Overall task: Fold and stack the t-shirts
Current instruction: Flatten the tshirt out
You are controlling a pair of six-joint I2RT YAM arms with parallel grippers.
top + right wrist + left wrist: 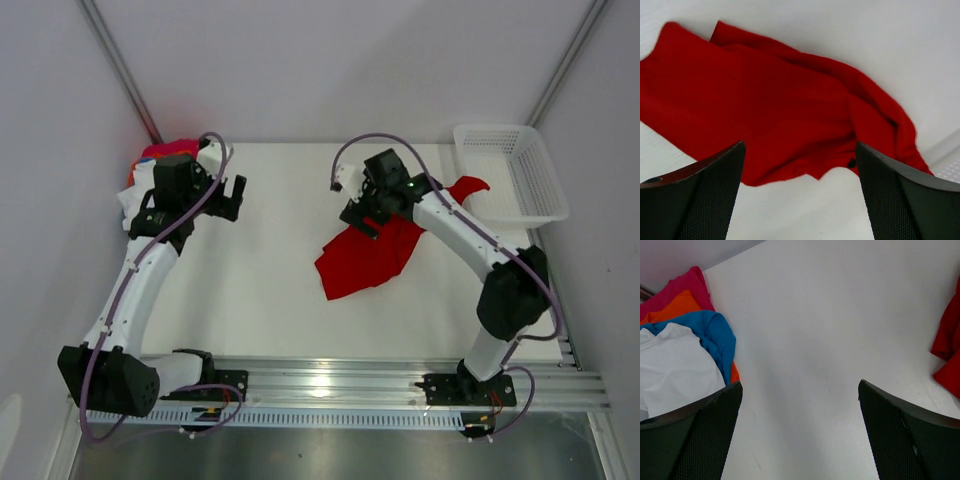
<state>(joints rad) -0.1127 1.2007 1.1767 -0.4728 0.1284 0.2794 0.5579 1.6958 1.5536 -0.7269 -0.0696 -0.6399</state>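
Just off centre of the bench (270,290), toward 3 o'clock: got the big red t-shirt (365,258) lying in a rumpled, half-doubled heap, one bit trailing off toward 2 o'clock, where the white mesh basket (510,170) sits in the far corner. Definitely not folded yet, so calling this early in the job.

Hovering over the shirt's 11 o'clock side with the right end effector (800,147), spread wide and pinching nothing; can see plain red cloth between the pads in the wrist view. Probably held there to pick out an edge or corner worth grabbing, since no folding a heap without flattening it first.

Over at 10 o'clock, got the other shirts heaped loosely in the far-left corner: white tee (675,365) on top, blue tee (715,335) under it, then orange tee (675,307) and pink tee (682,285) poking out at the back. Makes sense to keep those out of the way and leave the middle as working room.

Sitting just off that pile's 3 o'clock side with the left end effector (800,385), also spread, gripping nothing, bare bench below. Guessing a standby spot, ready to help stretch the red one flat.

Would watch for pinching two layers at once on that doubled-up cloth, and for the trailing bit dragging.
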